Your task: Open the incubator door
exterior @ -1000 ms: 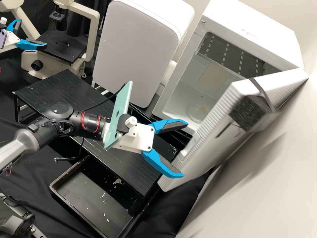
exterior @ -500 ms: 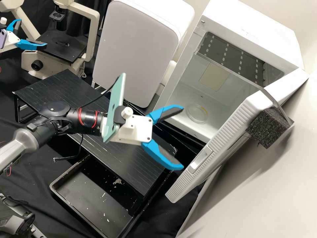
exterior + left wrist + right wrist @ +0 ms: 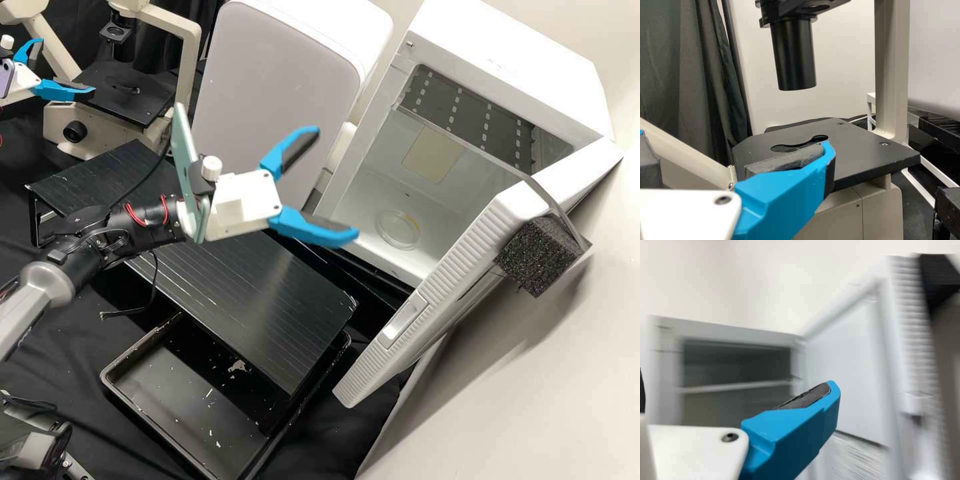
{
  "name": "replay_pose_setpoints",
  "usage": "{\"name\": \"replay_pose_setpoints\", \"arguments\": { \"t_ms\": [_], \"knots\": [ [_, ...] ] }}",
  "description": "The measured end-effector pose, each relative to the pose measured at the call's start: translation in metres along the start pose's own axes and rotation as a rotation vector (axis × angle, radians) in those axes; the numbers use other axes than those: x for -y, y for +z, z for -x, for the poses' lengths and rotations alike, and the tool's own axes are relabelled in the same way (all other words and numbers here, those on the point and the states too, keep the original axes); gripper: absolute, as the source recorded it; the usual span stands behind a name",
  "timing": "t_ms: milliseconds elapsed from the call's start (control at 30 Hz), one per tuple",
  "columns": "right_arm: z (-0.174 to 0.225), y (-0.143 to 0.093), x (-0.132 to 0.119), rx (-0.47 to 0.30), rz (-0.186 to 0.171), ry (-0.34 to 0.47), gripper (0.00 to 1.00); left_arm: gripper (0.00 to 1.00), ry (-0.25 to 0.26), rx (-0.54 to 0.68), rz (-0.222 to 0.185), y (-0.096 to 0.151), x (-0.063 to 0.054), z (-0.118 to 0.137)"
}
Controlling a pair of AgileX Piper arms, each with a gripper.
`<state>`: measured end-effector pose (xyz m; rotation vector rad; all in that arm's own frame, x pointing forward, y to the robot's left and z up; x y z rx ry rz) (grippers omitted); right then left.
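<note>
Right fingers spread wide, incubator door open, round dish inside

In the right wrist view, the incubator and its door are blurred, and the edge cuts off the foam block beside them. In the high view, the microscope, across the white cabinet from the incubator, loses its top.
</note>
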<state>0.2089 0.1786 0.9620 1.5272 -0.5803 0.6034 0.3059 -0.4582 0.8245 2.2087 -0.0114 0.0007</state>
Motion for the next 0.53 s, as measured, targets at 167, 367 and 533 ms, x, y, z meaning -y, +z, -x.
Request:
{"name": "replay_pose_setpoints", "arguments": {
  "t_ms": [167,367,533],
  "knots": [
    [0.005,0.001,0.028,-0.145,-0.062,-0.150,1.00,1.00,0.000,0.000,0.000,0.000,0.000,0.000],
    [0.016,0.010,0.059,-0.231,-0.097,-0.274,1.00,1.00,0.000,0.000,0.000,0.000,0.000,0.000],
    [0.023,0.020,0.076,-0.263,-0.152,-0.319,1.00,1.00,0.000,0.000,0.000,0.000,0.000,0.000]
  ]
}}
